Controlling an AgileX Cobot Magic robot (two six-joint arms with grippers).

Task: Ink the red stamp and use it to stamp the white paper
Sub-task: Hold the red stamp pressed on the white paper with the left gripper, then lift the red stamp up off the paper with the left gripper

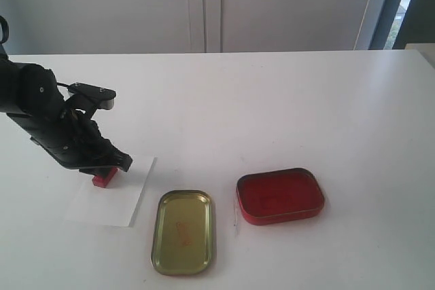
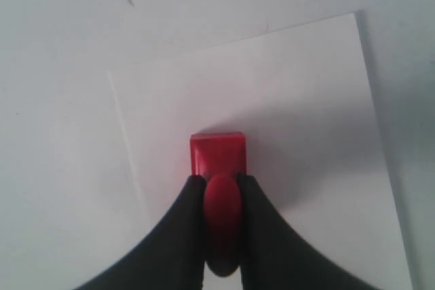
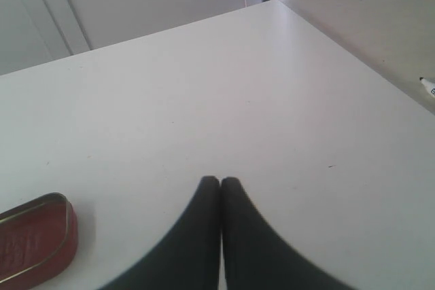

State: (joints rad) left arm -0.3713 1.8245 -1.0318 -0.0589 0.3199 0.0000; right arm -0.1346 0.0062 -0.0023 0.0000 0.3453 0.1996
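table (image 1: 285, 100): white, flat, carries everything. the white paper (image 2: 306, 100) lies loose on its front left area; no clamp or tape shows. hazard: a sideways drag of the arm would likely slide or crease the sheet and smear the imprint. on lift-off, a tacky stamp face could pick the sheet up with it.

ink tin (image 1: 280, 196): red, open, well apart to the right of the sheet. gold lid (image 1: 183, 231): open side up, between tin and sheet, just beside the sheet's near right corner. neither obstructs the press. the lid does lie under a straight path from sheet to tin, so a low return pass could clip it.

left gripper (image 2: 221, 180): clamped on the knob of the red stamp (image 2: 217, 154), base down over the sheet. full contact cannot be confirmed. hazard: the base sits toward one edge of the sheet, and a tilted press would print only part of the face.

right gripper (image 3: 220, 181): fingers pressed together, holding nothing, above bare table, clear of the work.
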